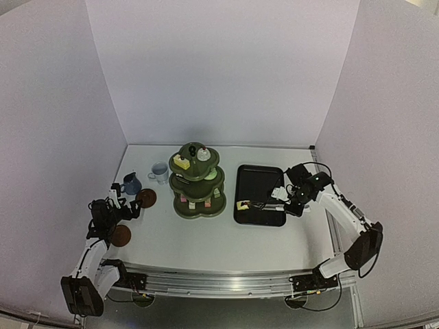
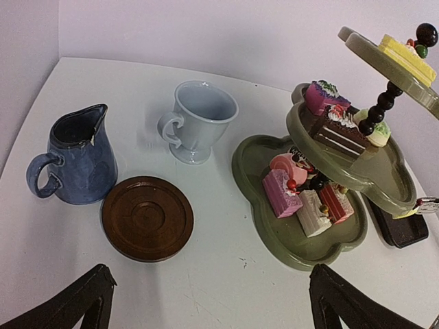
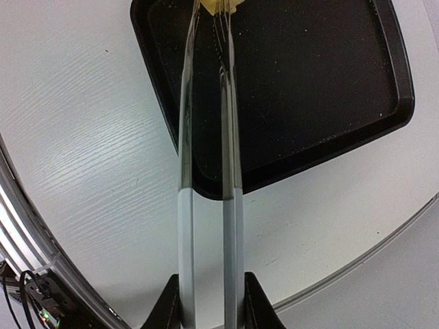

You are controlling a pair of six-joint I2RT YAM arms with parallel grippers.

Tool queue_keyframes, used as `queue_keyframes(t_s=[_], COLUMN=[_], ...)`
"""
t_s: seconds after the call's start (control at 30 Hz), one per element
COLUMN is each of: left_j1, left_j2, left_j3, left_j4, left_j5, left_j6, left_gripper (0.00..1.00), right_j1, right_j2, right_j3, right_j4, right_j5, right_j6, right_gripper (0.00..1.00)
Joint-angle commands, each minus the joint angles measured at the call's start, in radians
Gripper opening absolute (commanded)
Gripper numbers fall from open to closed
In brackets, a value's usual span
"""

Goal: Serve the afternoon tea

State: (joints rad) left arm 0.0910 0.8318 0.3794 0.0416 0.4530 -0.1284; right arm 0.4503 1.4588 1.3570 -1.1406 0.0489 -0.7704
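Observation:
The dark green three-tier stand [image 1: 197, 205] [image 2: 255, 199] holds small cakes [image 2: 282, 193] on all its tiers. To its left stand a pale mug [image 1: 159, 171] [image 2: 199, 120] and a dark blue jug [image 1: 132, 184] [image 2: 75, 161]. One brown saucer [image 1: 146, 198] [image 2: 147, 218] lies by the blue jug, another [image 1: 121, 236] nearer the table's front. My left gripper [image 1: 127, 208] [image 2: 211, 277] hangs open and empty just short of the first saucer. My right gripper [image 1: 291, 202] [image 3: 209, 301] is shut on metal tongs [image 3: 206, 137], whose tips pinch a yellow cake [image 1: 242, 204] [image 3: 219, 5] in the tray.
The black rectangular tray [image 1: 264, 179] [image 3: 309, 82] lies right of the stand, with only the yellow cake showing in it. White walls close the table at the back and sides. A metal rail [image 1: 219, 279] runs along the near edge.

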Motion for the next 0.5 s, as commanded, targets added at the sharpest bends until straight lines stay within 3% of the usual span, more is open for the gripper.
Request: queue_keyframes(t_s=[0.0, 0.47], left_j1=[0.005, 0.004], left_j2=[-0.013, -0.027], left_j3=[0.016, 0.01], left_j4=[0.009, 0.023], left_j5=[0.006, 0.018], left_j6=[0.011, 0.005], left_gripper=[1.0, 1.0], right_j1=[0.0, -0.004], right_j2=[-0.043, -0.008], right_j3=[0.086, 0.586], right_j4=[-0.017, -0.216], right_j5=[-0.013, -0.064], right_j6=[0.083, 0.418], right_gripper=[0.0, 0.0])
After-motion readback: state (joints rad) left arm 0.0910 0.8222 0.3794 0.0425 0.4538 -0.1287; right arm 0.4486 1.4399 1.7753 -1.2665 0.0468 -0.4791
